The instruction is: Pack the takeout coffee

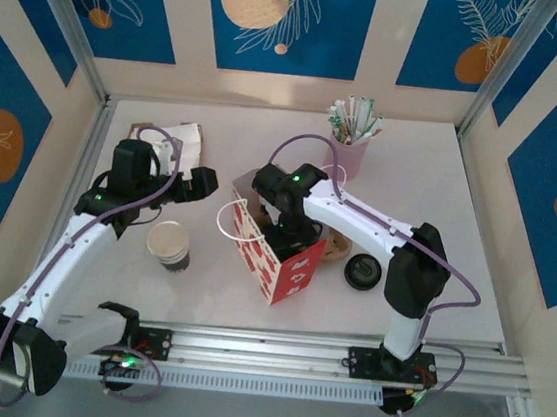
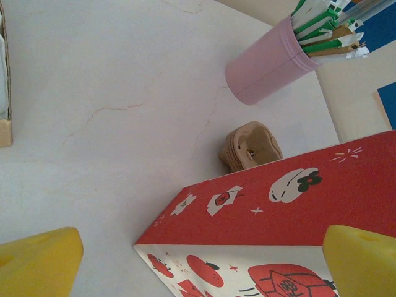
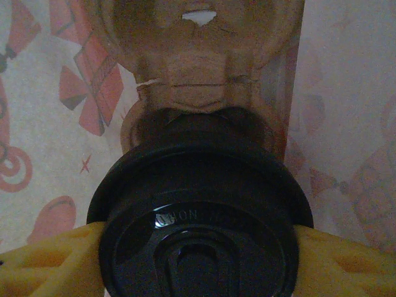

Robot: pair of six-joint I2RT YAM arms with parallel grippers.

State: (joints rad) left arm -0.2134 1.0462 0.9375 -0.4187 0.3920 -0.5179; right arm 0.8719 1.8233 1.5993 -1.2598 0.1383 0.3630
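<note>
**Coffee gripped inside the bag**

At the bottom of the right wrist view, the right gripper is clamped on the takeout coffee, low inside the bag. The left gripper stands wide apart beside that bag.

Pink stick cup, loose black lid

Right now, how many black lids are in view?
2. A loose lid lies flat on the table, right of the bag. The other caps the takeout coffee, gripped by the right tool inside that bag. More could be hidden in the bag.
</note>
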